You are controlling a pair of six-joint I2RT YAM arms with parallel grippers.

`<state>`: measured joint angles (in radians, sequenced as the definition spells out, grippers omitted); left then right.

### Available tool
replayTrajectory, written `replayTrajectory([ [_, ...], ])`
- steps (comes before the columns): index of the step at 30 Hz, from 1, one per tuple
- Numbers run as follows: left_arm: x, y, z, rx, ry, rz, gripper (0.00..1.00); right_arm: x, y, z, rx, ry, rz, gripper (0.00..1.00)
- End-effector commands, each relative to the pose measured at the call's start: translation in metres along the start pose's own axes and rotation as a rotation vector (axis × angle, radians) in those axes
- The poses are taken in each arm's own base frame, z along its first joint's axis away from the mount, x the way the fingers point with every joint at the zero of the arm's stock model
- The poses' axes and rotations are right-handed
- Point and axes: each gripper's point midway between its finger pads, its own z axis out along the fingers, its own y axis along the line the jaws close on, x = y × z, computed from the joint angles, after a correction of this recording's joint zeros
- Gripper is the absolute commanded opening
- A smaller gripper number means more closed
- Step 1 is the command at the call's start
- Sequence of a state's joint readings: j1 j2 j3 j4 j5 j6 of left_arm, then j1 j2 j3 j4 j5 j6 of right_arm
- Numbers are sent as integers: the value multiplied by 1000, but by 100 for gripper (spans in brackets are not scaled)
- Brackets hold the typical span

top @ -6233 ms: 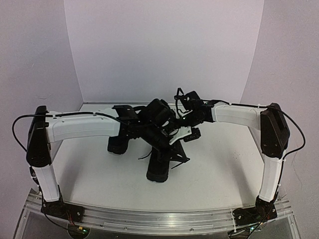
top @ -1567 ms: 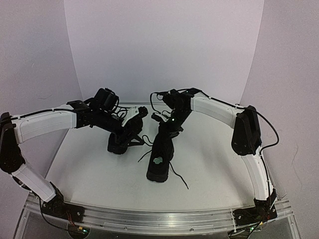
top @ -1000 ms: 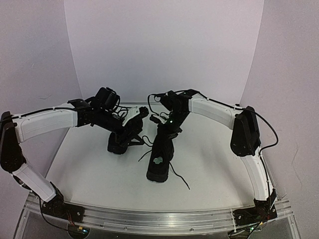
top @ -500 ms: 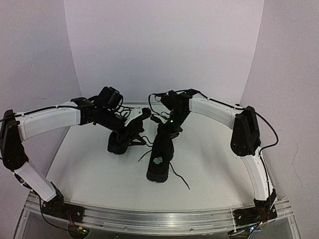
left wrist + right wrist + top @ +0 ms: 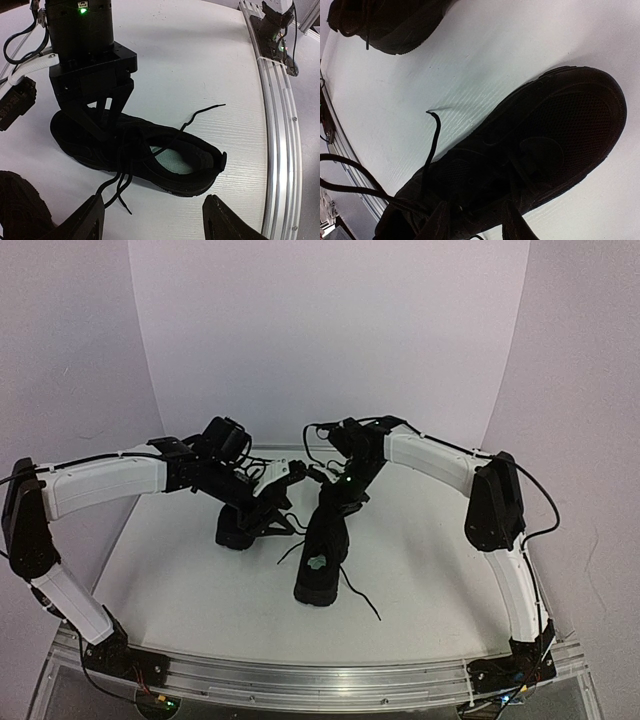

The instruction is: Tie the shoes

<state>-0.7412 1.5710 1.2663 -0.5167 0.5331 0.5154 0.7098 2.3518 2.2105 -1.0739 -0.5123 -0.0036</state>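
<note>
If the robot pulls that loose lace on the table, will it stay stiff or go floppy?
Probably floppy: the lace is thin and lies in a wavy line on the table. It likely weighs almost nothing, so it should drag easily, though tugging hard might slide the shoe.
</note>
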Motion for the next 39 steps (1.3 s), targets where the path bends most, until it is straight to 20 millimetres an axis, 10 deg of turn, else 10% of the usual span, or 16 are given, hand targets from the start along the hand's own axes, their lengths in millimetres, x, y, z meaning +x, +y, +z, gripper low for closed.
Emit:
replayTrajectory([
  [1, -30, 4, -6, -1, -65, 40, 69, -10, 15, -33, -21, -68, -34, 33],
  [22, -25, 3, -1, 20, -48, 45, 70, 4, 27, -22, -70, -21, -59, 30],
  [39, -24, 2, 0, 25, -47, 40, 70, -10, 33, -51, -54, -93, -53, 33],
])
